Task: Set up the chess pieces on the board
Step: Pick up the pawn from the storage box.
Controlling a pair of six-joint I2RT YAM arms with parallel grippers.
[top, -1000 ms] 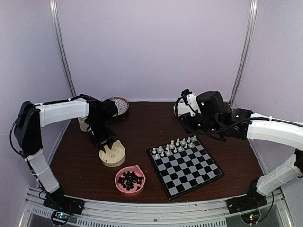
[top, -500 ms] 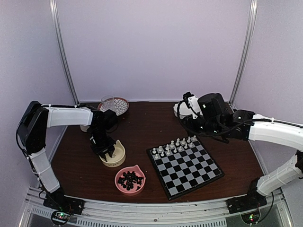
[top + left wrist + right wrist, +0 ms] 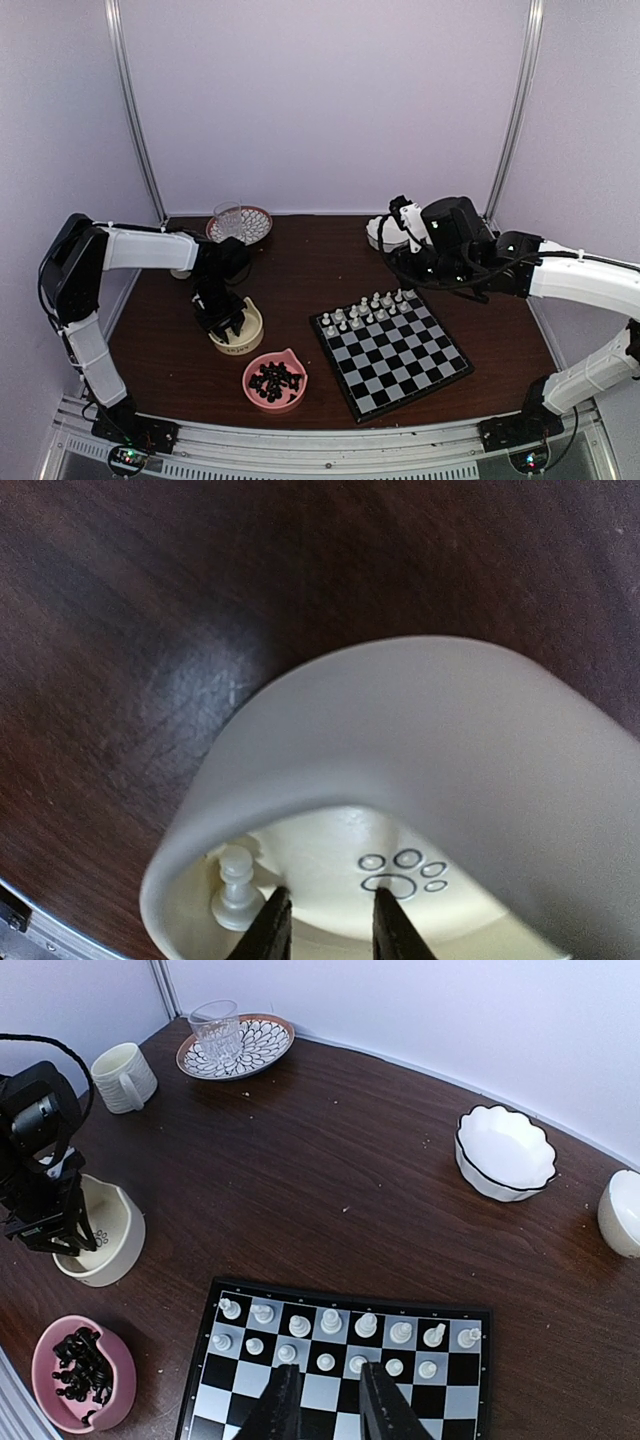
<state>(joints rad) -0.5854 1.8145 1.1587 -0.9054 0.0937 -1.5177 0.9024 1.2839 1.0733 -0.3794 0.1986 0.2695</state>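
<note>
The board lies right of centre with several white chess pieces in its two far rows; it also shows in the right wrist view. My left gripper is open inside the cream paw-print bowl, just right of a lone white pawn on the bowl floor. My right gripper is open and empty, hovering above the board's white rows. Black chess pieces fill a pink bowl.
A patterned plate with a glass and a cream mug stand at the back left. A scalloped white bowl and another white cup stand at the back right.
My left gripper has dropped lower into the cream bowl and its arm has drawn in. My right arm has shifted slightly to the right.
</note>
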